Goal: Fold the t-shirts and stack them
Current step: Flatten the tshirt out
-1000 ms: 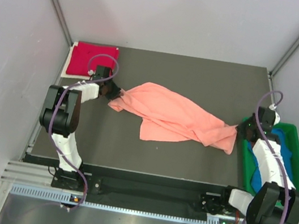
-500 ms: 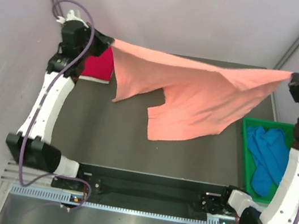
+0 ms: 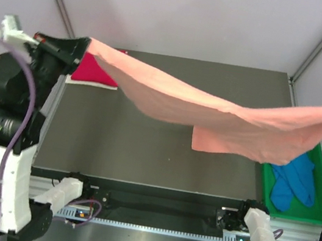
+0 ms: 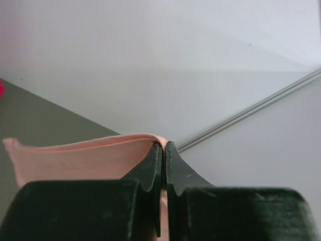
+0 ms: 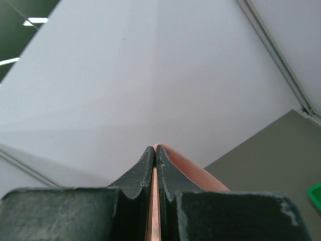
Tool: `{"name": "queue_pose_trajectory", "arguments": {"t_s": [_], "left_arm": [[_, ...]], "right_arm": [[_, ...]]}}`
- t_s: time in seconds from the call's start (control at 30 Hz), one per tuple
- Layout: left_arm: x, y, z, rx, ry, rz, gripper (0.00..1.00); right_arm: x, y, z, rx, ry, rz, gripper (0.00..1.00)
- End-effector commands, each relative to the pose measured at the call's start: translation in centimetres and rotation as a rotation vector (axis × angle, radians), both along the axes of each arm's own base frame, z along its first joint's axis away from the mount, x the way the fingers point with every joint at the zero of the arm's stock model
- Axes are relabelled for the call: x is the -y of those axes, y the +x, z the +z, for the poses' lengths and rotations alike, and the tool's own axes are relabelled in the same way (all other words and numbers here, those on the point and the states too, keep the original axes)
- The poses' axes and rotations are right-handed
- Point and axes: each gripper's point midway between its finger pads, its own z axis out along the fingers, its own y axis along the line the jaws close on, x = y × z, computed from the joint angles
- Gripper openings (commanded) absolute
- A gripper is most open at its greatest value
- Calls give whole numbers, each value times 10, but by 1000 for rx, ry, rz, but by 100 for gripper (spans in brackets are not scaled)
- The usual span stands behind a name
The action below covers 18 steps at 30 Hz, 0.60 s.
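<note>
— Where is the salmon-pink t-shirt (image 3: 211, 113)?
— It hangs stretched in the air above the table (image 3: 144, 148), slung between the two arms.
— And the grippers?
— The left gripper (image 4: 163, 150) and right gripper (image 5: 154, 153) each pinch one end, jaws closed on the cloth.

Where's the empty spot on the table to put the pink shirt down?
The dark table is bare across its middle and near edge, between the red shirt in the far left corner and the green tray on the right. The blue shirt crowds the tray. The pink shirt hangs overhead.
</note>
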Motion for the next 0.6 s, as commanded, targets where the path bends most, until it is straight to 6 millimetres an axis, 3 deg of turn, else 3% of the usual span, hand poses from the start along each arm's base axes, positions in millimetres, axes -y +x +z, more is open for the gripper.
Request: {"name": "queue_pose_trajectory", "arguments": {"t_s": [0.0,0.03,0.13,0.27,0.37,0.4,0.47,0.57], "left_arm": [[-14,-60,37,116,-35,48,0],[-14,-74,42,142,-37,45,0],[-16,-88,44,159,-19,52,0],[-18,-70,23,101,48,72,0],[-17,-40,3,33,90,74,0],[-16,-27,-3,13,100,74,0],[-14,-3,-19,-30,116,73,0],[-12,24,-26,-45,123,70,0]], "right_arm": [[-4,-50,12,107,48,-39,0],[-5,-59,14,132,67,-36,0],[-3,-83,14,191,102,-53,0],[-7,-79,16,226,68,-16,0],[-21,-36,6,125,24,100,0],[-20,-8,-4,61,19,125,0],[-29,25,-8,21,-46,210,0],[-30,79,-31,-80,-76,279,0]]}}
